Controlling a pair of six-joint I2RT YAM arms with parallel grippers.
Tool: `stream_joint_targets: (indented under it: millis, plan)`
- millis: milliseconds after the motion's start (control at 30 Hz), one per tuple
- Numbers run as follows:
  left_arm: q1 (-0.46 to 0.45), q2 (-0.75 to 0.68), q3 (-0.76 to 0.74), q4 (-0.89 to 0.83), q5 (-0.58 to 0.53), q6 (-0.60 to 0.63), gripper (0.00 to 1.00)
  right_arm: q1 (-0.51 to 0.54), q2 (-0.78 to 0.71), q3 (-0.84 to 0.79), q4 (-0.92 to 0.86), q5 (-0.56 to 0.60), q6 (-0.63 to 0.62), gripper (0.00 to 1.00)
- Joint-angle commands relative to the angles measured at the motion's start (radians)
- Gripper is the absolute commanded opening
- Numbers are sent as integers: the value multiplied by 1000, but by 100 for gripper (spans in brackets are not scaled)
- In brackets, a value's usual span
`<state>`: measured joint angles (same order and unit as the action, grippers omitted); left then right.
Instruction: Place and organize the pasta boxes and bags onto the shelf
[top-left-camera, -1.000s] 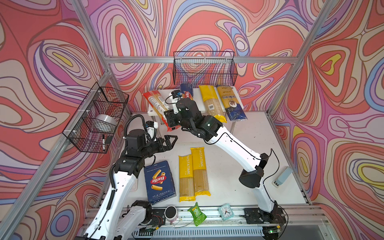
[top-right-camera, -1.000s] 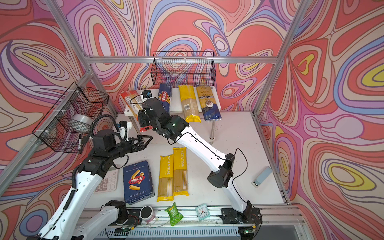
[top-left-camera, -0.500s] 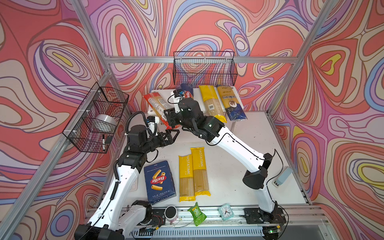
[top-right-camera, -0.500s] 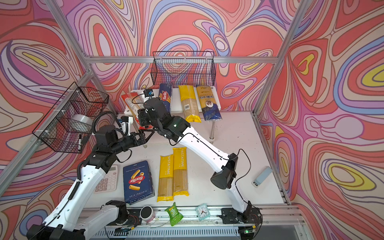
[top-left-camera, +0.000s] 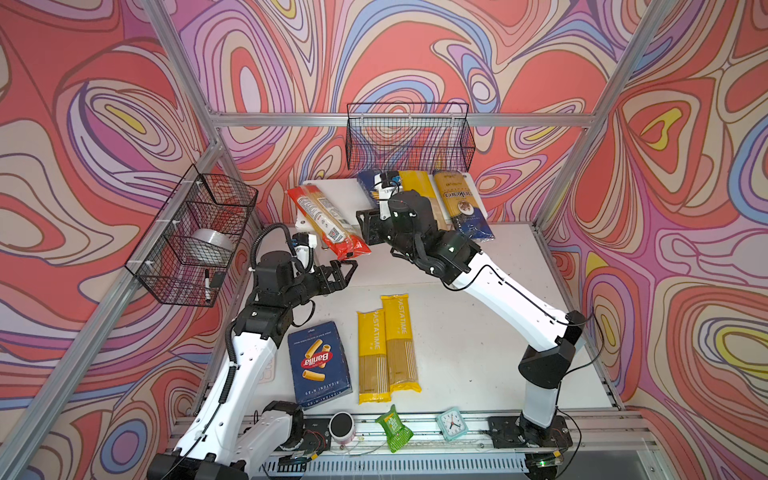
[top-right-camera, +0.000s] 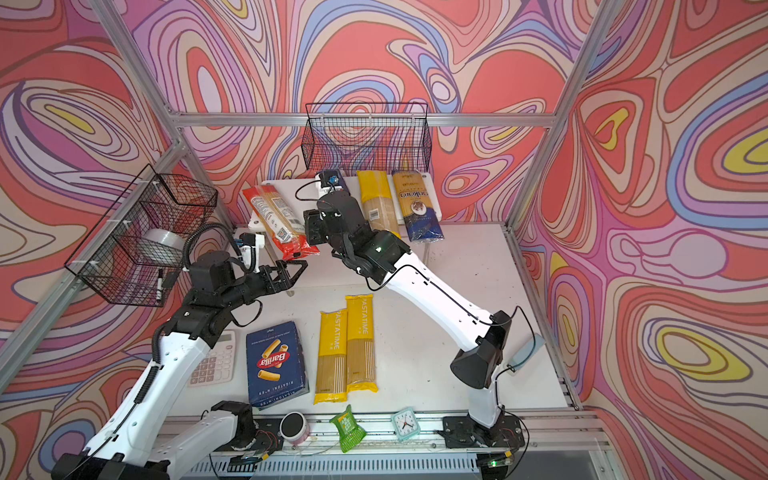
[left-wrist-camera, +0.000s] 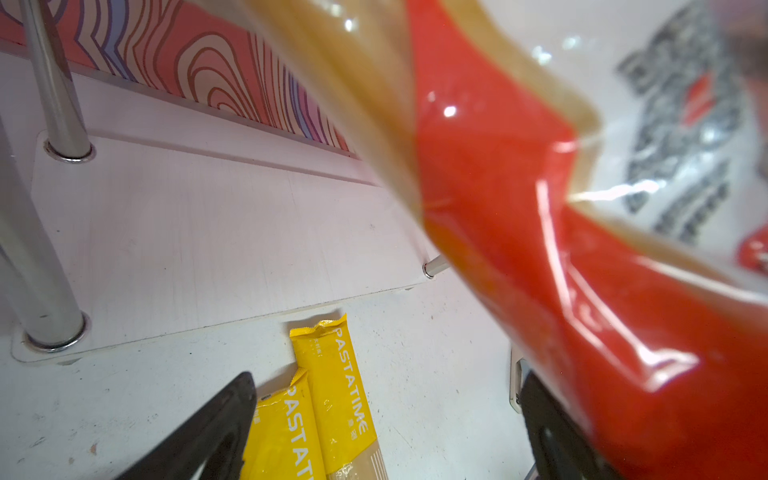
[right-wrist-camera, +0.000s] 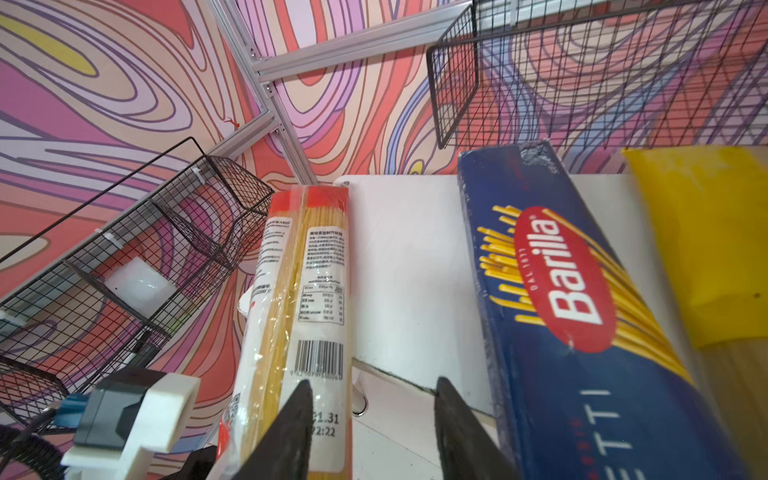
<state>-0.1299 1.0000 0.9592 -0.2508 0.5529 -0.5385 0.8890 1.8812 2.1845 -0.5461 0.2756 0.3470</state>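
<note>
The red bag (top-left-camera: 320, 216) (top-right-camera: 274, 216) (right-wrist-camera: 303, 270) lies slanted on the white shelf (top-left-camera: 345, 195) (right-wrist-camera: 407, 257), its lower end (left-wrist-camera: 519, 208) overhanging the front edge. My right gripper (top-left-camera: 369, 227) (right-wrist-camera: 372, 432) is open at that edge, between the red bag and the narrow Barilla box (right-wrist-camera: 582, 311). My left gripper (top-left-camera: 345, 267) (left-wrist-camera: 382, 432) is open just under the overhanging end. A yellow bag (top-left-camera: 417, 187) and a gold and blue bag (top-left-camera: 461, 203) lie on the shelf. The rigatoni box (top-left-camera: 318, 363) and two yellow bags (top-left-camera: 386, 345) lie on the table.
Black wire baskets hang on the back wall (top-left-camera: 407, 137) and the left wall (top-left-camera: 195, 232). Along the front rail stand a small can (top-left-camera: 341, 426), a green packet (top-left-camera: 392, 428) and a clock (top-left-camera: 451, 424). A calculator (top-right-camera: 212, 365) lies beside the left arm.
My left gripper has barely moved under the red bag's lower end. My right gripper's jaws have widened off the bag.
</note>
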Motion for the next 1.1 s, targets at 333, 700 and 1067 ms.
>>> stream_joint_targets:
  millis: [333, 700, 1067]
  plan:
    - [46, -51, 35, -146, -18, 69, 100, 99, -84, -64, -151, -141, -203, 75]
    - [104, -101, 11, -232, 2, 85, 100, 106, 57, 97, -231, -43, -277, 98]
    - [111, -129, -34, -242, 8, 80, 100, 100, 206, 262, -231, 7, -304, 98]
